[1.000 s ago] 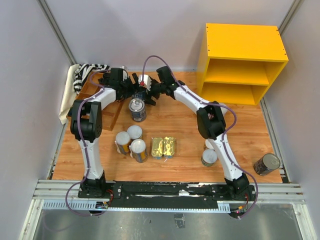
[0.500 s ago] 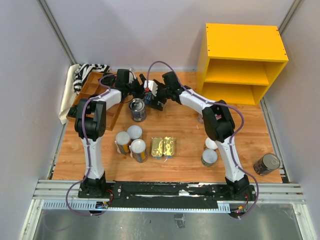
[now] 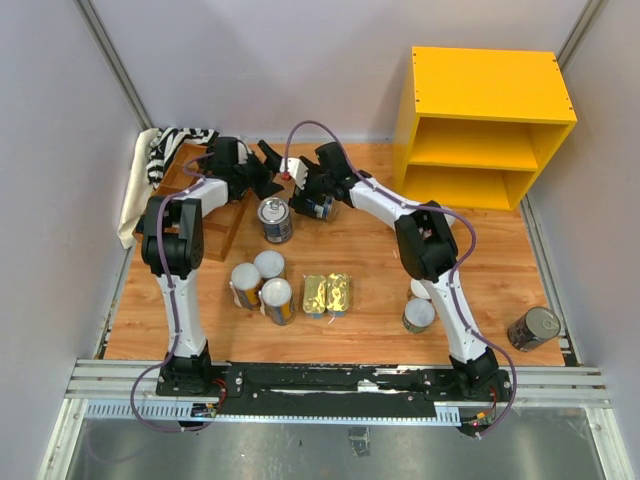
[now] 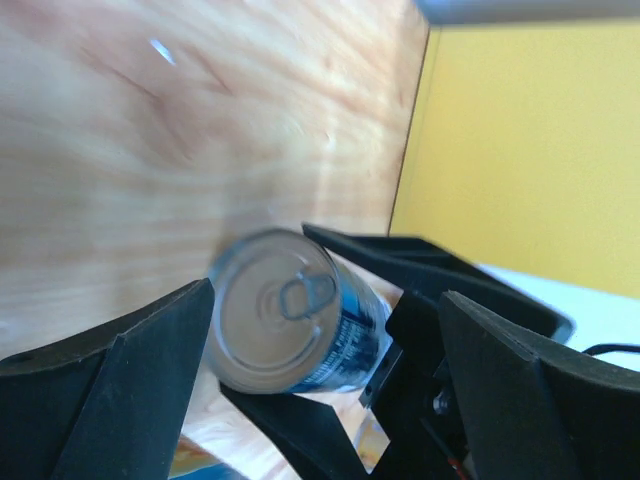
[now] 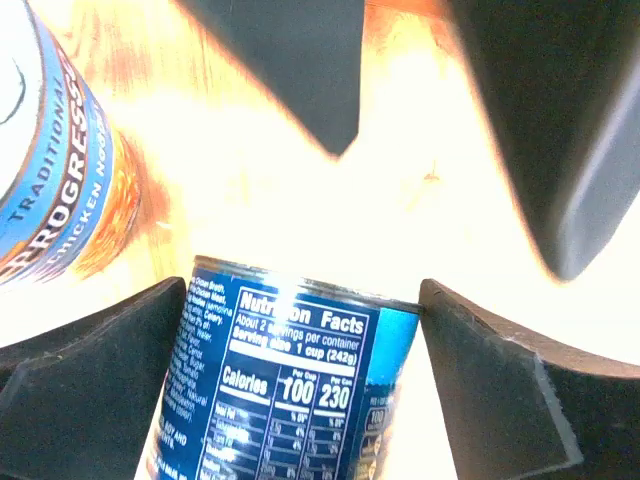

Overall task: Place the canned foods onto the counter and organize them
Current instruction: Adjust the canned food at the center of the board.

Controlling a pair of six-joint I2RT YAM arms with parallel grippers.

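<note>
Now the blue-labelled can (image 5: 300, 400) sits near the worktop's (image 3: 350, 245) far edge inside the wide-spread right claw (image 5: 305, 292), grip unclear; the left claw (image 3: 268, 170) gapes empty. Probably heavy and slick: pinch mid-label.

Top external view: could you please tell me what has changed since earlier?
The left gripper barely moved, open and empty. The blue can now lies on its side between the fingers of the right gripper; grip unclear. The other cans and yellow shelf stayed put.
</note>
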